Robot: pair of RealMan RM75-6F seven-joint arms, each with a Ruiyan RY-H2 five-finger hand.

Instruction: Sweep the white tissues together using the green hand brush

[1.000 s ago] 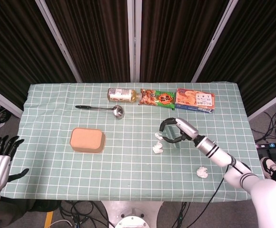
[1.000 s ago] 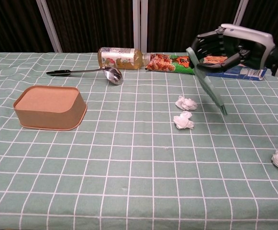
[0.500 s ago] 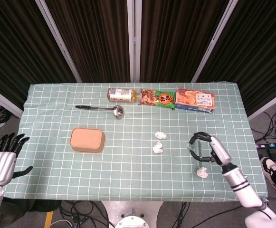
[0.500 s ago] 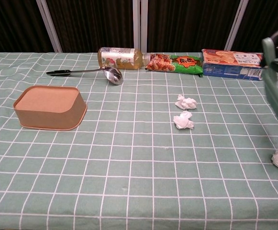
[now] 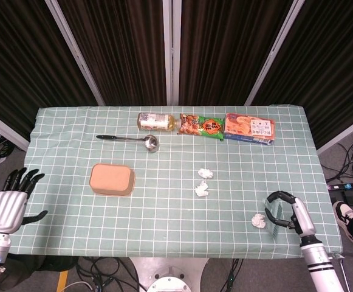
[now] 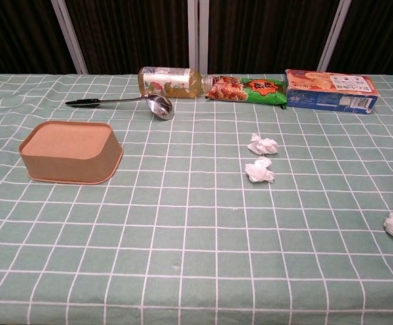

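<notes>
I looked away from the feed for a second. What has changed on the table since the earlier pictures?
The right hand, gripping the brush, swung from beside the two middle tissues toward the near right corner and now sits just right of the lone tissue, out of the chest view. The left hand drifted slightly, holding nothing. All tissues, the box, ladle and packages stayed put.

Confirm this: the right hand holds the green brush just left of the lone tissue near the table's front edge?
Not quite. In the head view the right hand holds the green brush just right of the lone tissue, not left; the rest stands.
</notes>
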